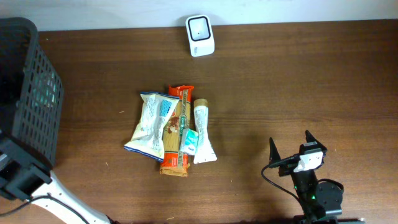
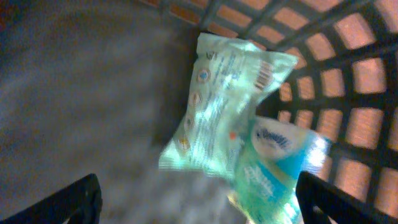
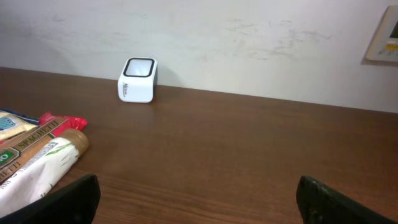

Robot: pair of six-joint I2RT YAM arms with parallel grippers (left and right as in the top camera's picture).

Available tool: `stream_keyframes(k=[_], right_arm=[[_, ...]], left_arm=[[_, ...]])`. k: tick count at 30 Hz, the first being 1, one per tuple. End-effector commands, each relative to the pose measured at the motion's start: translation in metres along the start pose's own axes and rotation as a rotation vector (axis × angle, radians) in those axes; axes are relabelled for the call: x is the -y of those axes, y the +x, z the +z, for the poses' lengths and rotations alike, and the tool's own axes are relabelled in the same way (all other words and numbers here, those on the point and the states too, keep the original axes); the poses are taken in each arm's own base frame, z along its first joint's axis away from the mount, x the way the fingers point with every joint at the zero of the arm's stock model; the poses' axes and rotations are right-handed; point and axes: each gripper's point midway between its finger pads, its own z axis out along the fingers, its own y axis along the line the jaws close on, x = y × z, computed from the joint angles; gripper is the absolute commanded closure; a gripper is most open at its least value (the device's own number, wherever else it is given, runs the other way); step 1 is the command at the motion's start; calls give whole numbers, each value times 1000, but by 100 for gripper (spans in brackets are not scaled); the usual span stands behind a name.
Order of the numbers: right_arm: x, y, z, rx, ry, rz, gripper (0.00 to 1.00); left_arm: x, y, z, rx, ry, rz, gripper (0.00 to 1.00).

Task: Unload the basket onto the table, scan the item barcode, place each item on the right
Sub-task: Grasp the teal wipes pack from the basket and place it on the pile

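Inside basket [image 1: 37, 99], well left of scanner [image 1: 200, 35]: left gripper [image 2: 199, 202] hung spread wide over green packet [image 2: 224, 112], blurred, seemingly against lattice wall, tissue pack [image 2: 273, 168] overlapping corner. Near scanner lay item pile [image 1: 171, 130]. Facing scanner, right gripper [image 3: 199, 200] stood spread; open counter [image 3: 249, 149] between.

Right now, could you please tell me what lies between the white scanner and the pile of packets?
Nothing: between the scanner and the pile of packets only bare table shows, in the overhead view.
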Motion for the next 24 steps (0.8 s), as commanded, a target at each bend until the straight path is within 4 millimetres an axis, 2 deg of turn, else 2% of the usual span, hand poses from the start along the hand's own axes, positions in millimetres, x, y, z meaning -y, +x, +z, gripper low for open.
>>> stream_keyframes(k=[1,4,6,7,8,9,10,12,14,15,16,18,19,20,21,22,24], right_arm=[[1,3,0,-4,2,9,1],[1,3,0,-4,2,9,1],[1,3,0,-4,2,9,1],[1,3,0,-4,2,9,1],[1,3,0,-4,2,9,1],[1,3,0,-4,2,9,1],[1,3,0,-4,2,9,1],[1,3,0,-4,2,9,1],[1,3,0,-4,2,9,1],[1,3,0,-4,2,9,1],[1,3,0,-4,2,9,1],[1,3,0,-4,2,9,1],[1,3,0,-4,2,9,1],[1,3,0,-4,2,9,1],[1,3,0,-4,2,9,1],[1,3,0,-4,2,9,1],[1,3,0,-4,2,9,1]], left_arm=[[25,12,65,-20,193,138,2],[32,22,111,-49,203,182,3],[26,30,129,-81,159,193,15],[24,34,132,-97,145,191,32],[22,37,132,-111,139,176,79],[21,36,131,-111,136,138,99],[21,33,126,-115,132,85,100],[27,18,100,-112,129,67,100],[38,-10,52,-62,116,77,100],[45,-26,20,-16,103,51,100],[55,-47,-28,61,86,0,100],[76,-71,-102,191,71,-35,100],[84,-77,-129,242,68,-42,100],[104,-81,-189,342,60,-28,100],[119,-77,-230,406,54,-11,100],[129,-71,-257,444,53,-2,100],[163,-52,-313,521,83,41,100]])
